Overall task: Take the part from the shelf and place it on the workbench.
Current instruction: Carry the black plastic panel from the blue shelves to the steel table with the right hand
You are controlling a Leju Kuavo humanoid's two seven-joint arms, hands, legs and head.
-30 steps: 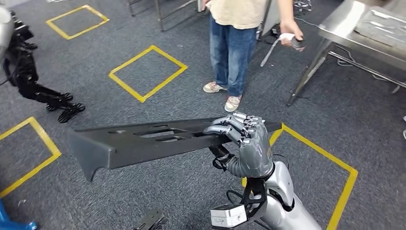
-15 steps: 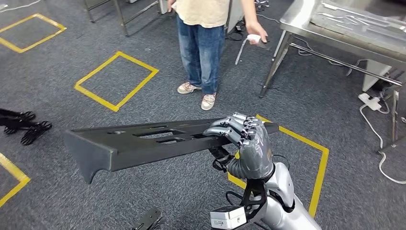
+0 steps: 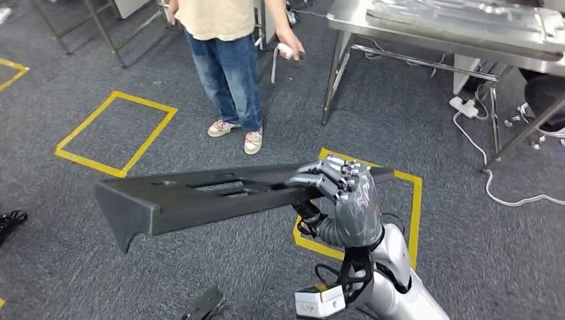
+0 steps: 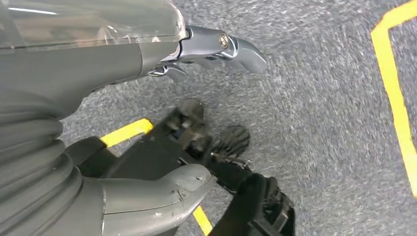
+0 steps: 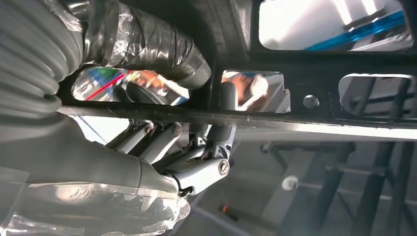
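Note:
A long dark grey part [image 3: 200,197] with slotted cut-outs hangs level over the carpet in the head view. My right hand [image 3: 343,200] grips its right end, fingers curled over the top edge. From the right wrist, the underside of the part [image 5: 314,61] crosses the picture and my right hand [image 5: 162,152] wraps its edge. My left hand [image 4: 123,59] hangs over the carpet holding nothing, its thumb [image 4: 167,189] apart from the fingers. The steel workbench [image 3: 426,33] stands at the far right.
A person [image 3: 223,60] in jeans stands ahead, left of the workbench, holding a white controller. Yellow tape squares [image 3: 113,133] mark the grey carpet, one under my right hand [image 3: 413,200]. A power strip and cables [image 3: 466,103] lie beneath the workbench.
The camera has turned right: the person and floor squares have slid left and more of the workbench shows. My right hand keeps the same hold on the part.

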